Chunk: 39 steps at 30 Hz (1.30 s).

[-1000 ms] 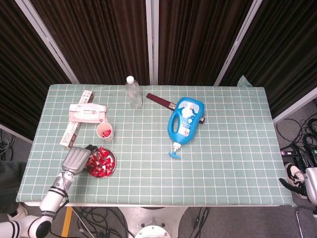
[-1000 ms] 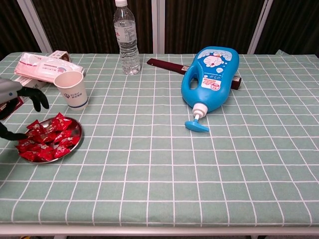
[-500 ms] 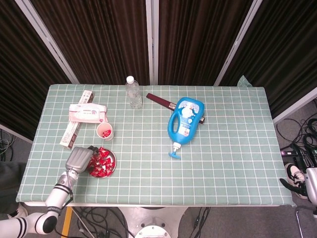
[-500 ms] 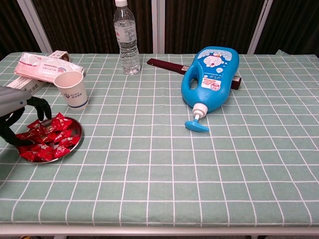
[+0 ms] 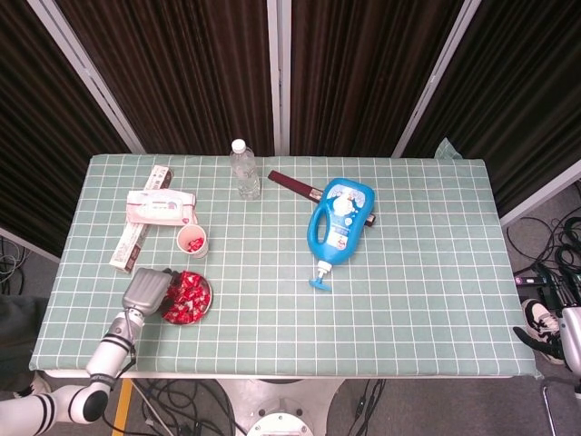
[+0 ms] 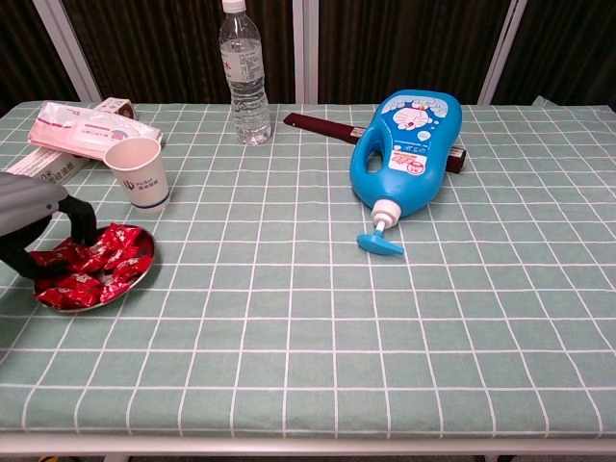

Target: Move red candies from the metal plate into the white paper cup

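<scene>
Red candies point(image 6: 91, 265) under left hand point(image 6: 34, 217), fingers down in metal plate point(image 6: 141, 276); grasp unclear. Next: pinch, carry to paper cup point(image 6: 140, 173).

A bench point(image 5: 427, 272) with green checked cloth fills the frame's middle. At left lie a metal plate point(image 5: 205, 307), white paper cup point(image 5: 192, 241) and packets point(image 5: 160, 208); a water bottle point(image 5: 243, 170) stands top centre; a blue jug point(image 5: 339, 221) lies centre across a dark red box point(image 5: 289, 183).

The head view looks steeply down from high above the whole table point(image 5: 408, 309); the chest view (lower, nearer) faces across it, sharing its tabletop.
</scene>
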Each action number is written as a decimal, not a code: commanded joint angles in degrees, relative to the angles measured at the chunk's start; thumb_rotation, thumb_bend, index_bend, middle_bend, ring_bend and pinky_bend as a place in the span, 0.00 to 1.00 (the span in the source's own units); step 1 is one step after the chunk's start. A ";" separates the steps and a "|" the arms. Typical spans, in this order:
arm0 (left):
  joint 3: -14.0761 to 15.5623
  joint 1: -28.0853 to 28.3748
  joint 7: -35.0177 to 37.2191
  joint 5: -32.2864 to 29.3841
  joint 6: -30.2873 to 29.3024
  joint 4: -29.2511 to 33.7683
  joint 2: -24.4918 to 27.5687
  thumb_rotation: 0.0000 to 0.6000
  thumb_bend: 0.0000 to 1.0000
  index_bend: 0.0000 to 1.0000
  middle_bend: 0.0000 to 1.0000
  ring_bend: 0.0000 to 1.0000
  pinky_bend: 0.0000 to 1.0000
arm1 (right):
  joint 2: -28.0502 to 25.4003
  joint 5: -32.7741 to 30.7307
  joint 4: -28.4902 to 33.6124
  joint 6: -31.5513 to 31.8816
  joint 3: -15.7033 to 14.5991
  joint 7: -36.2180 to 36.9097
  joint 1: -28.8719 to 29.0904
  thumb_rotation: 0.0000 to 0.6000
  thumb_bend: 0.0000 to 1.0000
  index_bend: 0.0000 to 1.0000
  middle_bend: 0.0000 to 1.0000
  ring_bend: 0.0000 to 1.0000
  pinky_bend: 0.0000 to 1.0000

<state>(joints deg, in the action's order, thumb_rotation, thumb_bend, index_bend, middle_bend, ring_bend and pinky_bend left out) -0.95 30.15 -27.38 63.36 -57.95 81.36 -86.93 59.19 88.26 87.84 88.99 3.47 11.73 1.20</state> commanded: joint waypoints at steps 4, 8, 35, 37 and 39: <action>0.35 -0.14 2.15 2.36 0.04 -1.33 -0.53 1.00 0.37 0.56 0.59 0.75 1.00 | -0.01 -0.06 0.03 -0.14 -0.01 -0.05 0.04 1.00 0.04 0.07 0.16 0.07 0.41; 0.81 -0.26 3.51 4.28 0.00 -1.87 -0.69 1.00 0.39 0.60 0.63 0.76 1.00 | -0.03 -0.11 -0.06 -0.10 0.00 0.08 0.00 1.00 0.04 0.07 0.16 0.07 0.41; -8.53 6.15 10.48 11.37 -1.17 4.90 5.30 1.00 0.51 0.70 0.76 0.86 1.00 | -0.40 0.26 0.30 1.22 -0.17 0.09 -0.79 1.00 0.04 0.07 0.16 0.07 0.41; -9.83 7.82 10.39 10.08 0.69 3.94 5.03 1.00 0.51 0.70 0.77 0.86 1.00 | -0.40 0.10 0.33 1.25 -0.18 0.05 -0.91 1.00 0.04 0.07 0.16 0.07 0.41; -11.05 9.77 10.02 8.40 3.00 2.39 4.43 1.00 0.52 0.70 0.77 0.86 1.00 | -0.33 -0.15 0.28 1.23 -0.15 0.08 -1.01 1.00 0.04 0.07 0.16 0.07 0.41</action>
<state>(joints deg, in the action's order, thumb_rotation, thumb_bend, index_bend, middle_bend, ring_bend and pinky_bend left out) -10.59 38.14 -17.18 73.32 -56.85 85.09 -82.05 58.83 88.16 88.13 90.23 3.31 11.80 0.21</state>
